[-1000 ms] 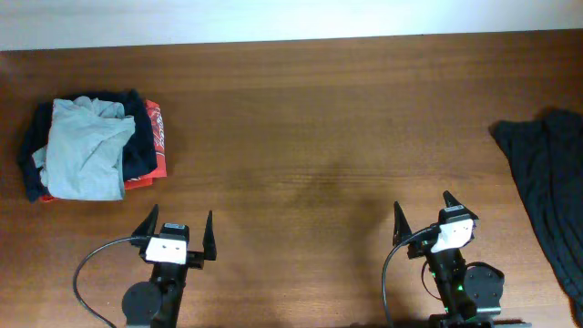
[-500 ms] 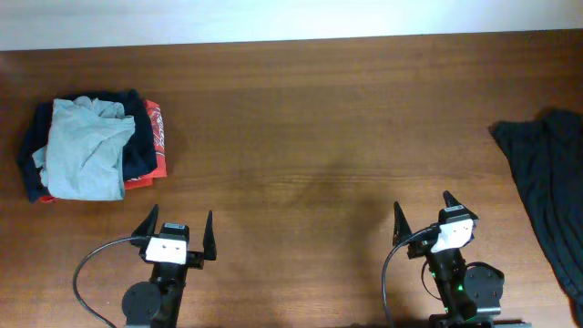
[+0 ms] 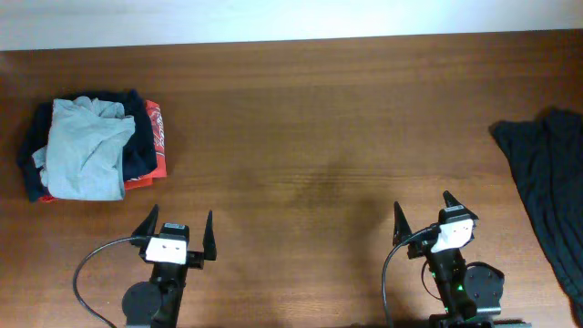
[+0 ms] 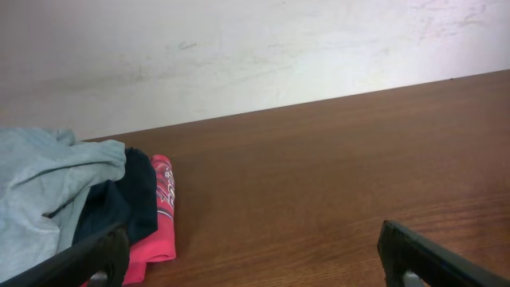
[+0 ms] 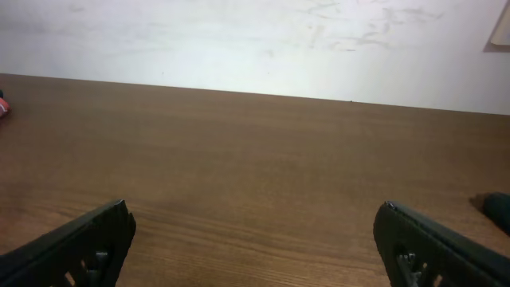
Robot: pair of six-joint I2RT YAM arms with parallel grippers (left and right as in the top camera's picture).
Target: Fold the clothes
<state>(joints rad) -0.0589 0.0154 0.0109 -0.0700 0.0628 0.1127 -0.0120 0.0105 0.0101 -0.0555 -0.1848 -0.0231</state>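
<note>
Item: the clothes, one pale grey-blue T-shirt (image 3: pixel 84 150); it is lying wrinkled and loosely bunched on top of the navy and red folded garments (image 3: pixel 148 146), at the far left of the table (image 3: pixel 319 118); its long axis is running from the near edge towards the far edge, with its rumpled end pointing at the wall.

Item: left gripper (image 3: pixel 180 217); it is standing with jaws spread wide and is gripping nothing; it is hanging over bare wood near the front edge; the T-shirt is lying ahead of it and off to its left, near but not touching; the left wrist view is showing the shirt's pale cloth at its left margin, beside the left finger.

Item: right gripper (image 3: pixel 421 200); it is likewise gaping fully and is carrying nothing; it is sitting well apart from the T-shirt, with the table's middle between them.

Item: loose dark garment (image 3: pixel 547 182); it is lying at the right edge, apart from both grippers.

Judgement: the left arm is looking much the nearer, so the opening reach is probably falling to it, forward and leftward.
</note>
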